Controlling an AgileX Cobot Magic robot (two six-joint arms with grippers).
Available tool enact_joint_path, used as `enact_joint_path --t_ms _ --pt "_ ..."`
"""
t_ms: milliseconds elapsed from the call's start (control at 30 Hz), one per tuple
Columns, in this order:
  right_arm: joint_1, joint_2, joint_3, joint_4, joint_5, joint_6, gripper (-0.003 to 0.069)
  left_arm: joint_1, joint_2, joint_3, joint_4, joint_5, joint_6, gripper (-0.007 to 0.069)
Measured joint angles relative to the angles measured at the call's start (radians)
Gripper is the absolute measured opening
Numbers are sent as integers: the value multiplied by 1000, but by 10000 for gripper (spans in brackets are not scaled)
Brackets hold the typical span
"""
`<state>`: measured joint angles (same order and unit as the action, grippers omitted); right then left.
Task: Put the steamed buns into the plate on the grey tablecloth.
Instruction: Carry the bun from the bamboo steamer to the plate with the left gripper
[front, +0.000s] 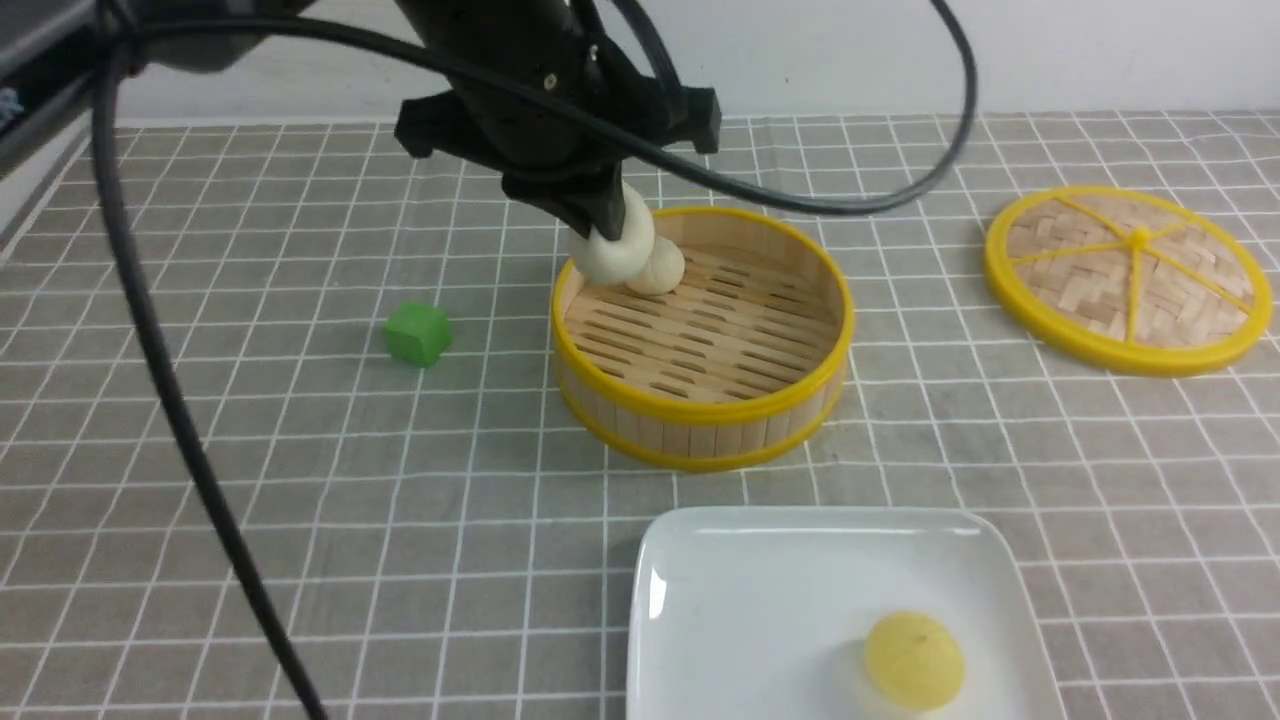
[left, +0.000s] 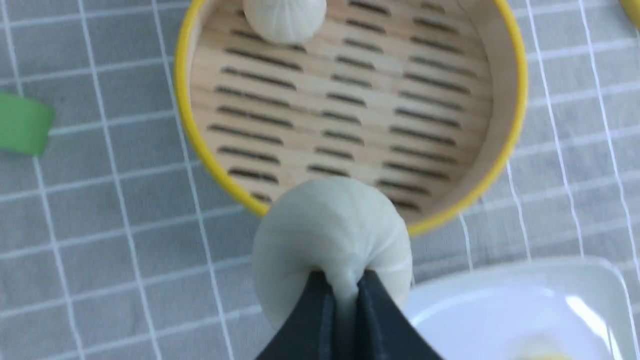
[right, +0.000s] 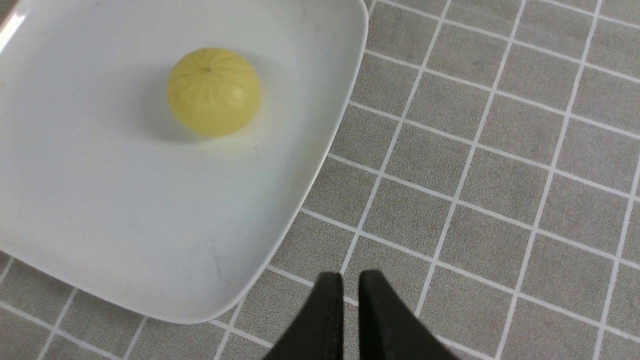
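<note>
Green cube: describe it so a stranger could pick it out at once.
Find the round, yellow-rimmed steamer basket on the grid-patterned grey cloth. Just left of it in the front view, apart from it, sits a small block. It is the only green thing there, with flat faces, unlike the rounded buns.

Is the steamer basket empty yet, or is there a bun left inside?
Not empty: one white bun sits inside the basket by its wall. The other white bun is in the left claw.
</note>
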<state>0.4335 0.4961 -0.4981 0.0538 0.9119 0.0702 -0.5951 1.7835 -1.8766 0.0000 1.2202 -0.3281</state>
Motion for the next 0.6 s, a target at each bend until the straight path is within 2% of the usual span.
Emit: enact_joint_path --t_ms 67,133,200,300,433,600 --pt "0 0 0 1 1 0 74 -101 -47 38 13 17 18 29" --pt "0 0 0 0 2 0 75 -145 -60 69 13 18 19 29" --pt "0 0 0 0 2 0 78 -268 -69 157 13 18 19 29" --pt "0 0 0 0 5 0 82 -353 -67 274 13 7 -5 30" --pt "0 0 0 0 16 0 84 -370 -67 418 18 -86 -94 30" --pt "0 0 0 4 18 0 85 -360 -67 570 32 -281 -226 32"
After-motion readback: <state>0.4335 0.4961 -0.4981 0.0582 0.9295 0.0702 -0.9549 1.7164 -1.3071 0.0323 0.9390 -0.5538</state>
